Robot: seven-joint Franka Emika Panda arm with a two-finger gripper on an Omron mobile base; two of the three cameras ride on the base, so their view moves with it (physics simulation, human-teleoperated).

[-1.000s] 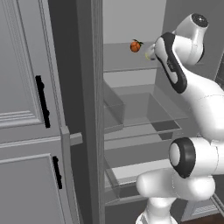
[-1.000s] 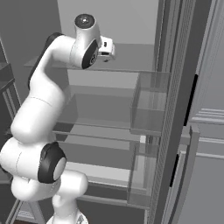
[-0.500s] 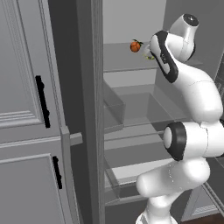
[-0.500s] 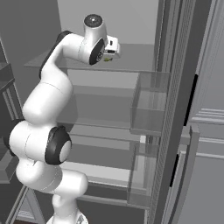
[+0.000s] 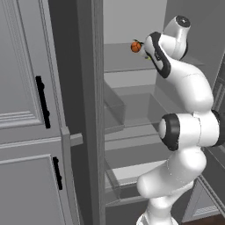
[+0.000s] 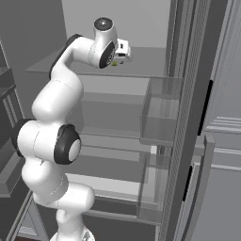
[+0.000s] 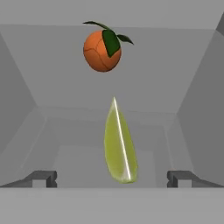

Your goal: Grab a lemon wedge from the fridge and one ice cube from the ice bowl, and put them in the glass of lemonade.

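Early stage: the arm is reaching into the open fridge at top-shelf level, and the gripper is hovering with jaws wide apart, nothing clamped. The wedge is lying on that shelf between the fingertips, just nearer than the orange fruit. Its long axis is running straight away from the hand, pointed tip aiming at the fruit. By the look of it, wedge grab, ice cube and both drops into the glass are all pending.

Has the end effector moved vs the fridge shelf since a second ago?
Yes. In the right base view the end effector has swung rightward and deeper over the top fridge shelf, toward the lemon wedge.
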